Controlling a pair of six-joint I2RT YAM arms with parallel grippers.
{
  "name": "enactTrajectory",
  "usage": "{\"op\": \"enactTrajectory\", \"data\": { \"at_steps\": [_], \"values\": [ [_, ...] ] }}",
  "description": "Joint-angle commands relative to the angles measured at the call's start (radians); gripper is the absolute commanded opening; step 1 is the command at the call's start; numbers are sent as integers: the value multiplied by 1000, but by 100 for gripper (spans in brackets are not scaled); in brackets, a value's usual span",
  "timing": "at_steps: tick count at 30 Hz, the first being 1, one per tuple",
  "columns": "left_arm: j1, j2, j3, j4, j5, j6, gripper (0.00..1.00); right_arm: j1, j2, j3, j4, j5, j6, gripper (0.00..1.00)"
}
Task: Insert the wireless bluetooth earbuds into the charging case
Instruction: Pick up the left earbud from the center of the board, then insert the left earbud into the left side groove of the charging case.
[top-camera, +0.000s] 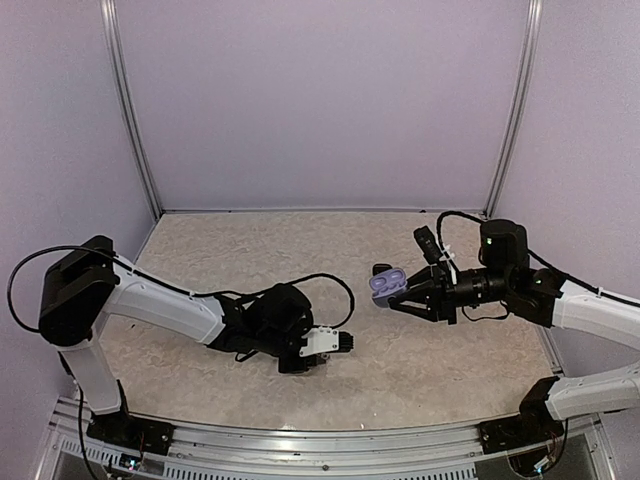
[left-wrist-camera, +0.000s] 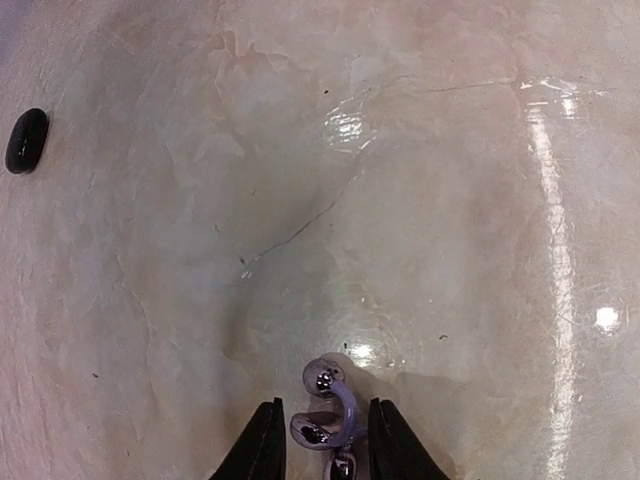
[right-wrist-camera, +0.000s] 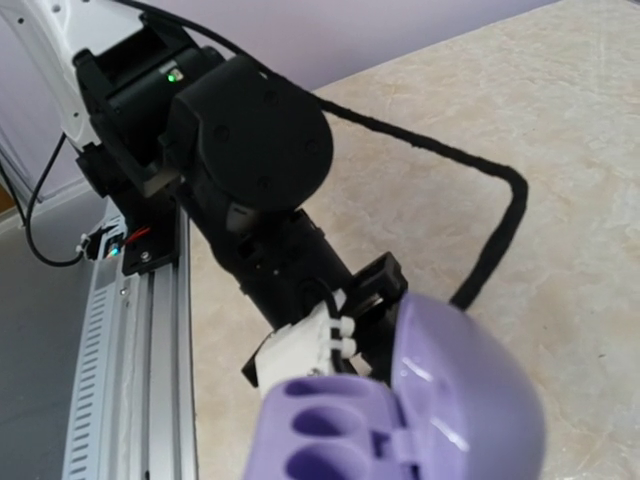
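Note:
A translucent purple earbud (left-wrist-camera: 326, 379) with an ear hook and shiny dark parts lies on the marble table, between the two black fingertips of my left gripper (left-wrist-camera: 325, 403). The jaws are narrow but open, with a thin gap on each side. From above, the left gripper (top-camera: 345, 341) is low over the table's middle. My right gripper (top-camera: 400, 291) hovers to the right, shut on the purple charging case (top-camera: 386, 284). The case (right-wrist-camera: 400, 420) has its lid open and its wells show empty. A small glossy black object (left-wrist-camera: 26, 140) lies farther back and to the right of the left gripper.
The right wrist view looks over the case at my left arm (right-wrist-camera: 250, 150), its black cable (right-wrist-camera: 500, 200) looping over the table, and the metal rail (right-wrist-camera: 120, 380) at the near edge. Lilac walls enclose the table (top-camera: 300, 250) on three sides.

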Motion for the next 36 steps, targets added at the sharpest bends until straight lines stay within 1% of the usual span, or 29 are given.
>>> {"op": "enactTrajectory", "data": {
  "at_steps": [1,3,9,11,16,21,26,31,36],
  "values": [
    [-13,23,33,-12,-23,37,30,-14,-12,-10,3,-4,9,0],
    [-13,26,35,-8,-40,39,29,-15,-11,-10,4,-7,8,0],
    [-10,34,42,2,-56,58,20,-21,-7,-11,8,-10,11,0],
    [-8,38,46,-1,-81,65,17,-22,-4,-9,8,-12,10,0],
    [-2,50,62,-16,-75,70,10,-23,1,-8,7,-12,7,0],
    [0,30,57,-6,-65,61,1,-25,5,-8,8,-14,5,0],
    [34,-58,36,8,3,11,0,-25,8,-8,11,-21,6,0],
    [60,-225,12,3,109,-83,0,-25,16,0,12,-47,-3,0],
    [65,-382,4,-18,202,-178,0,-23,30,9,38,-119,-11,0]
  ]
}}
